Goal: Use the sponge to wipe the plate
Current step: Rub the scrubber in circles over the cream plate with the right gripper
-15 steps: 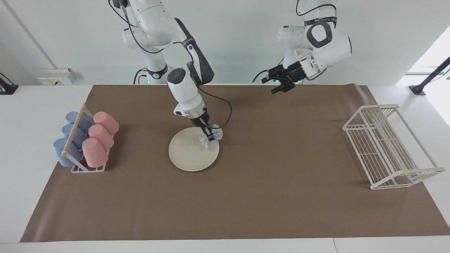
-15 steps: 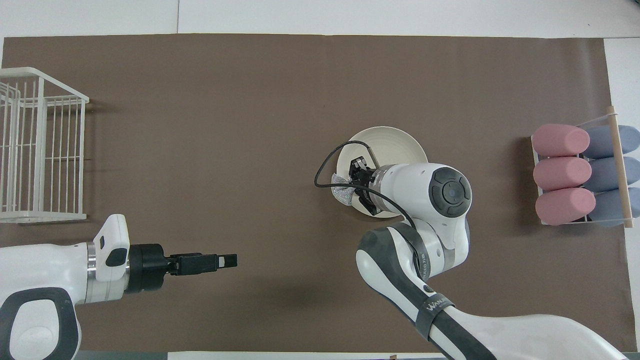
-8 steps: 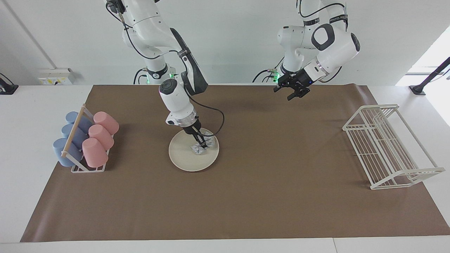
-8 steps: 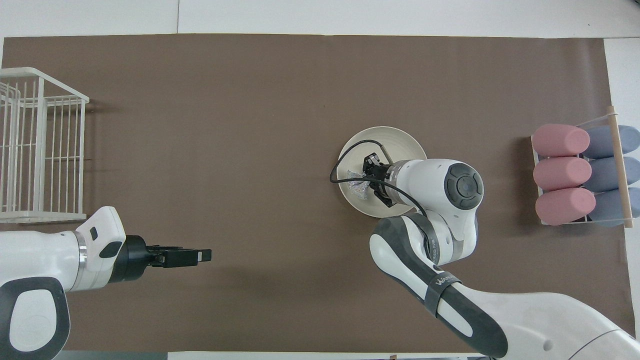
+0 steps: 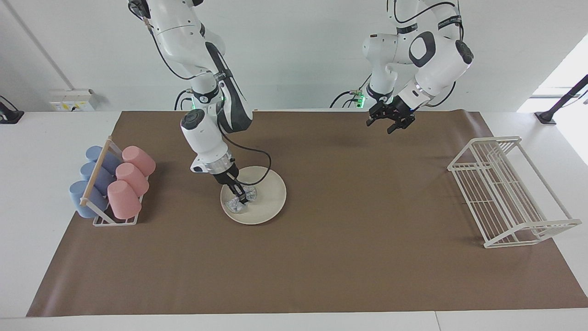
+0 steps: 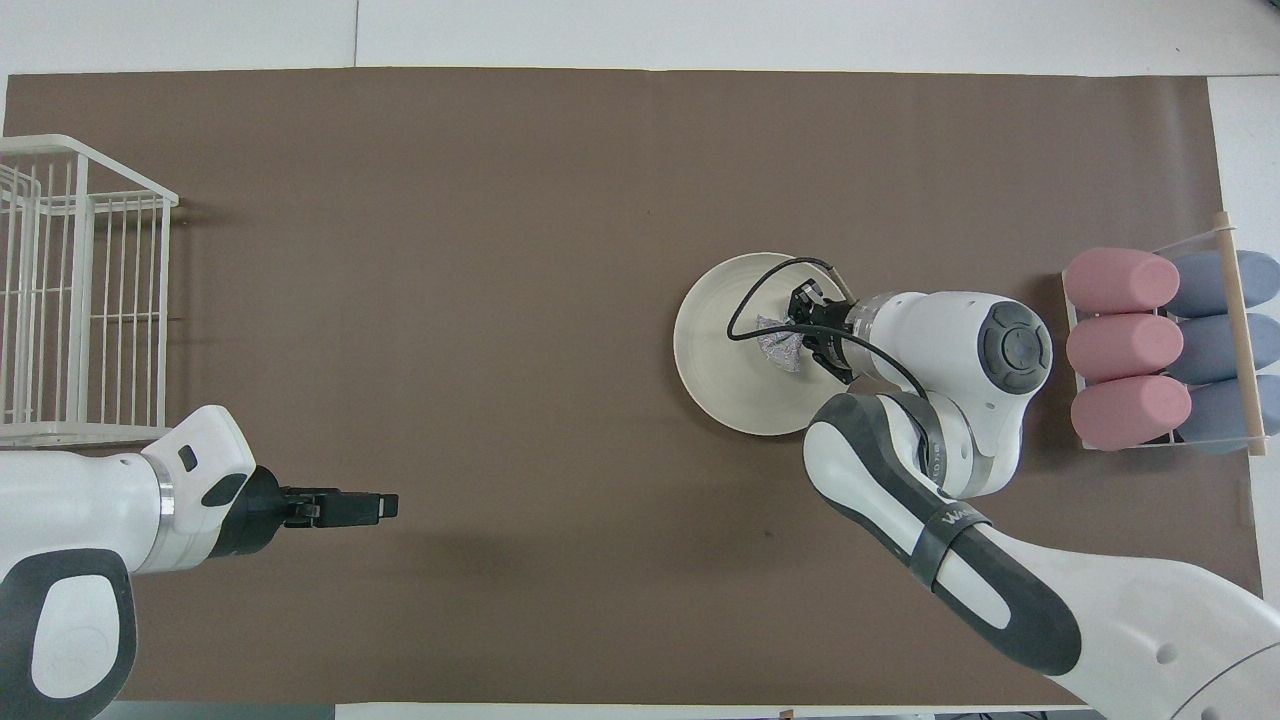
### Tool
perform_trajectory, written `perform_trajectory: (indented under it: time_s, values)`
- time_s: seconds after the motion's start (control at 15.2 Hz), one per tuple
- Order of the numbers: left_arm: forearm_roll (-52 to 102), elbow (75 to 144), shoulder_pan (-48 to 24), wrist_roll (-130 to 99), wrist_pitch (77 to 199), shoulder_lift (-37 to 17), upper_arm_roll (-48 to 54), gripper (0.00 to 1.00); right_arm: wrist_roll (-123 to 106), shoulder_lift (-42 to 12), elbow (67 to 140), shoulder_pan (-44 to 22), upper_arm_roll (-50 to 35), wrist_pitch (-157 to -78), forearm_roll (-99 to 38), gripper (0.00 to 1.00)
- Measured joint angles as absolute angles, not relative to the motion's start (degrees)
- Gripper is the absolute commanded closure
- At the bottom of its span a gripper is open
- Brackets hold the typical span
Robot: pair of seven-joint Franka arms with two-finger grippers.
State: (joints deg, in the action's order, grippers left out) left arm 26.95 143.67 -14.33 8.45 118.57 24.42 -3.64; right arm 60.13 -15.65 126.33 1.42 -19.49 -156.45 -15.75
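The cream-white plate [image 5: 270, 193] lies on the brown mat near the table's middle; it also shows in the overhead view [image 6: 712, 352]. My right gripper [image 5: 242, 198] is shut on the silvery-grey sponge [image 5: 239, 203] and presses it onto the plate, on the part nearest the cup rack. In the overhead view the right gripper [image 6: 792, 336] and the sponge [image 6: 776, 344] sit over the same part of the plate. My left gripper [image 5: 390, 125] waits in the air over the mat's edge near its own base, well away from the plate; it also shows in the overhead view [image 6: 385, 505].
A rack of pink and blue cups [image 5: 112, 184] stands at the right arm's end of the table, close to the plate [image 6: 1160, 350]. A white wire dish rack [image 5: 505, 193] stands at the left arm's end [image 6: 80, 290].
My right gripper has dragged the sponge across the plate, from the edge toward the left arm's end to the part nearest the cup rack. The left gripper has moved down and toward the dish rack.
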Motion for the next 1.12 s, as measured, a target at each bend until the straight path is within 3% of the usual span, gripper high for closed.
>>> perform_trajectory:
  time_s: [0.53,0.79,1.12]
  values:
    - [26.62,140.84,-14.54,8.41,118.57,21.84,-2.84,0.0,78.82,-16.37,126.9,-9.0,-19.8,-160.63,-15.76,1.0]
    - [26.6,140.82,-14.49,8.38,118.57,21.84,-2.87,0.0,74.02,-16.37,126.9,-7.5,-19.73,-160.68,-15.78,1.0]
    - [26.57,140.82,-14.24,8.33,118.57,21.84,-3.03,0.0,57.97,-16.35,126.75,0.86,-19.7,-160.02,-15.8,1.0]
